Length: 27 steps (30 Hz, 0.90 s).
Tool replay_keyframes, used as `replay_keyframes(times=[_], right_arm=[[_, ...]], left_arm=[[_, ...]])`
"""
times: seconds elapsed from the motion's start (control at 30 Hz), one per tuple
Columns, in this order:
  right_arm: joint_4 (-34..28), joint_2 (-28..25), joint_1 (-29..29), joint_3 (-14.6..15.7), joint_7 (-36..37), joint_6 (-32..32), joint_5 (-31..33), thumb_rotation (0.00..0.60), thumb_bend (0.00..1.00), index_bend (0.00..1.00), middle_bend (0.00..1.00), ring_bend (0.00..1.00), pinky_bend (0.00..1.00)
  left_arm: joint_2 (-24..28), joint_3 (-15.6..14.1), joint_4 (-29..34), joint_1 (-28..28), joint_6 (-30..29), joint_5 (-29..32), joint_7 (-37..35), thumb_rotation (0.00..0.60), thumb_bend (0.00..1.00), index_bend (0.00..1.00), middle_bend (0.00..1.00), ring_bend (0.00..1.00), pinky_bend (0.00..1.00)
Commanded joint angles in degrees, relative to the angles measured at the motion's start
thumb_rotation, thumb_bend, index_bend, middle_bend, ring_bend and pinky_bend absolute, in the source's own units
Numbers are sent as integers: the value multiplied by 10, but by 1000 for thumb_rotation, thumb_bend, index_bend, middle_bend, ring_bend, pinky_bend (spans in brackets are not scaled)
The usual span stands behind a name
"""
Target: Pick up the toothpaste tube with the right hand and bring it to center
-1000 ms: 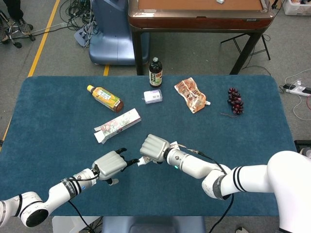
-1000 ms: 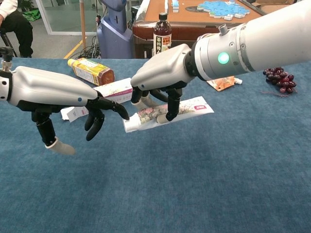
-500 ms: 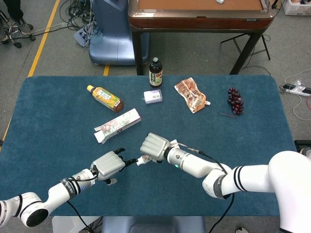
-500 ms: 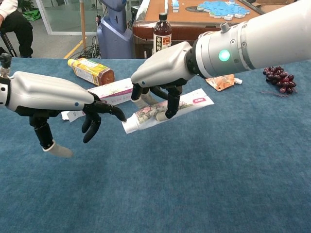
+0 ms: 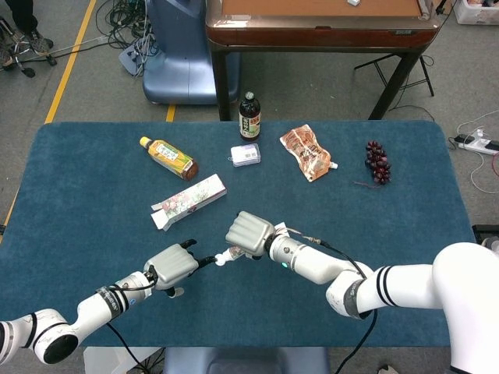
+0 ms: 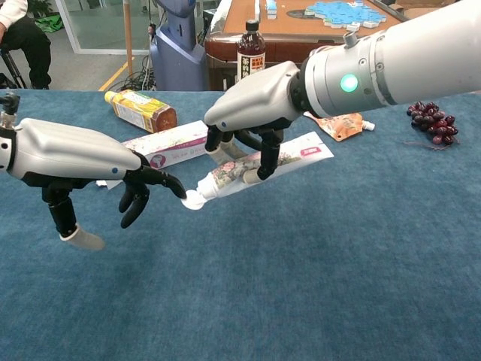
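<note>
1. Overall, a table (image 5: pixel 93 171) covered in a short-napped, deep-blue carpet-like cloth is shown, with both arms cased in smooth glossy white shells.
2. The toothpaste tube (image 6: pixel 259 168) is seen as a flat, soft white tube printed with a floral pattern and a pink label patch, ending in a round white cap at its lower left end.
3. The tube is held lifted above the cloth near the table's front centre, tilted with its cap end lowest.
4. The right hand (image 6: pixel 252 113) is closed around the tube's middle, dark fingers curled under a grey back plate.
5. The left hand (image 6: pixel 75 154) holds nothing; its dark fingers (image 6: pixel 161 180) are spread, one fingertip just beside the cap.
6. Behind, a long rectangular floral carton (image 5: pixel 189 201) and a lying yellow-labelled bottle (image 5: pixel 168 157) are visible.
</note>
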State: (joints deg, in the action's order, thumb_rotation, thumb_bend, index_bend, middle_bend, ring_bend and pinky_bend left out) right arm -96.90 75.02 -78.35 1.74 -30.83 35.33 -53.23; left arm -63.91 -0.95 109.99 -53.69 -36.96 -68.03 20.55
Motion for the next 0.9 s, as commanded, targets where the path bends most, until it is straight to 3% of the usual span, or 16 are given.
replay_keyframes(times=[0.03,0.67,0.9], right_arm=[[-1,0,1,-1,1,1,-1,600,896,738,667,575,326],[-12,-13,21,-12,20,17,-21,600,896,737,667,576,326],[-3,-9,42,-3,21,33,-28,600,896,738,667,577,326]], left_arm=[[0,-1,0,-1,-1,1,1,600,222,92,470,388,44],[-7,-4,3,-6,-6,1,-1,600,222,89,470,388,44],[9,-7,8,1,-22,0,-1,600,222,88,470,388,44]])
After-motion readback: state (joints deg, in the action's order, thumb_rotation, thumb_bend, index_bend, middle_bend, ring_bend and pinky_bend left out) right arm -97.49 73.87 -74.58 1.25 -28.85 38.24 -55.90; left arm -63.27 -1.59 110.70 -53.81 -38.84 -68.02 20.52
